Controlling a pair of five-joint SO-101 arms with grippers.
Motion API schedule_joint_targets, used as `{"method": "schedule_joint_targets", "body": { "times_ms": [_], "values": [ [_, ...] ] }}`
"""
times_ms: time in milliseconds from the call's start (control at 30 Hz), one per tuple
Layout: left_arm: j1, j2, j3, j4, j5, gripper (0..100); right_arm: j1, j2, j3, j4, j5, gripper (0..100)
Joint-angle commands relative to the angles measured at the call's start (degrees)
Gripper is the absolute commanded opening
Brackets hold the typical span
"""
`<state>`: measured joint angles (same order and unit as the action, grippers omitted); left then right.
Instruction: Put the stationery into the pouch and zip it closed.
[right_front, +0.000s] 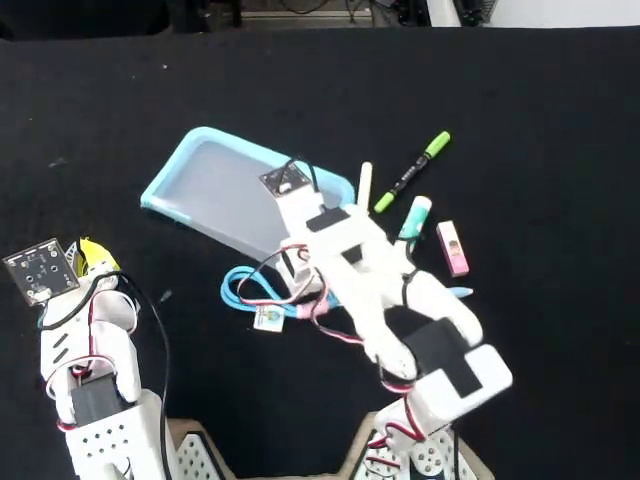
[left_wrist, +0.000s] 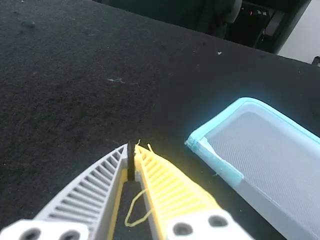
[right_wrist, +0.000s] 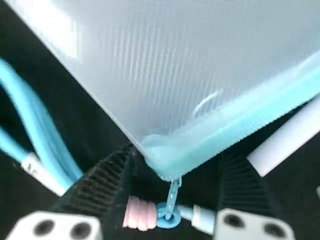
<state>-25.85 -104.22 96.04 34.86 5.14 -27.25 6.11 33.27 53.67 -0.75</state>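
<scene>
**Now: right gripper straddles the pouch corner, stationery not yet in**

Through the right wrist camera I see my right gripper (right_wrist: 175, 167) spread wide and holding nothing. Its dark fingers stand either side of one corner of the translucent plastic pouch with light-blue trim (right_wrist: 175, 75). The small blue zip pull (right_wrist: 170, 210) dangles between them. My left gripper (left_wrist: 134, 150) is closed and empty, near the pouch's opposite corner but not touching it.

Just beyond the straddled corner lie a white stick (right_front: 365, 185), a black marker with green cap (right_front: 412, 172), a teal-capped pen (right_front: 415, 218) and a pink block (right_front: 452, 247). A looped blue cord (right_front: 235, 290) lies beside the pouch, on the arms' side.

I judge the risks as follows. If I close on trim rather than the pull, the unpinned pouch will slide into the pens. The cord could also snag.

No writing is legible. The white tag (right_front: 268, 318) on the cord carries print too small to read.
</scene>
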Motion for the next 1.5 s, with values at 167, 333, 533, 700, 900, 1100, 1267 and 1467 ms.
{"method": "schedule_joint_targets", "body": {
  "times_ms": [167, 333, 533, 700, 900, 1100, 1267, 1467],
  "values": [
    [-0.3, -0.4, 1.3, 0.0, 0.4, 3, -0.8, 6.1, -17.5, -7.2, -0.1, 23.4],
    [-0.2, -0.4, 1.3, 0.0, 0.4, 3, -0.5, 7.7, -20.9, -3.3, -0.6, 23.4],
    [-0.2, -0.4, 1.3, 0.0, 0.4, 3, -0.5, 0.4, -16.5, 6.0, -0.6, 23.4],
    [-0.2, -0.4, 1.3, 0.0, 0.4, 3, -1.7, -5.4, -5.7, 1.0, -0.6, 23.4],
    [-0.1, -0.4, 1.3, 0.0, 0.4, 3, -1.9, -7.7, 5.4, -9.1, -7.9, 23.0],
    [-0.1, -0.4, 1.3, 0.0, 0.4, 3, -2.5, -7.7, 6.8, -12.9, -17.8, 23.0],
    [-0.1, -0.4, 1.3, 0.0, 0.4, 3, -4.9, -7.7, 6.8, -7.9, -12.3, 13.0],
    [-0.1, -0.4, 1.3, 0.0, 0.4, 3, -4.9, -8.1, 6.5, 0.9, 7.6, 1.5]
  ]
}}
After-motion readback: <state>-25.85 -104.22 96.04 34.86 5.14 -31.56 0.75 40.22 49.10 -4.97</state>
